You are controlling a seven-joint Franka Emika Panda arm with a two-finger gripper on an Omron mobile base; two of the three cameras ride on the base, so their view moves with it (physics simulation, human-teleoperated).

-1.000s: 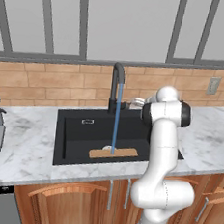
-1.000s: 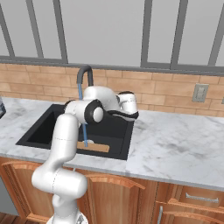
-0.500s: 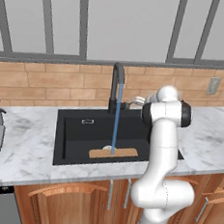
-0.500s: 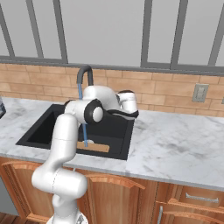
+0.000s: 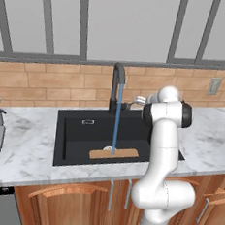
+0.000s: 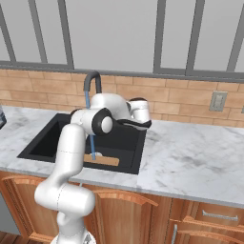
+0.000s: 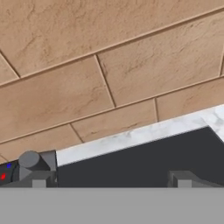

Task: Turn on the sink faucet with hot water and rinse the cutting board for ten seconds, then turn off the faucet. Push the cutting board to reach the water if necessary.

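Water onto cutting board in sink; open gripper beside faucet, facing brick wall.

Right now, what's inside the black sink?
Inside the sink lies the cutting board, flat near the front wall, with the water falling onto it. The robot's arm covers the basin's right part.
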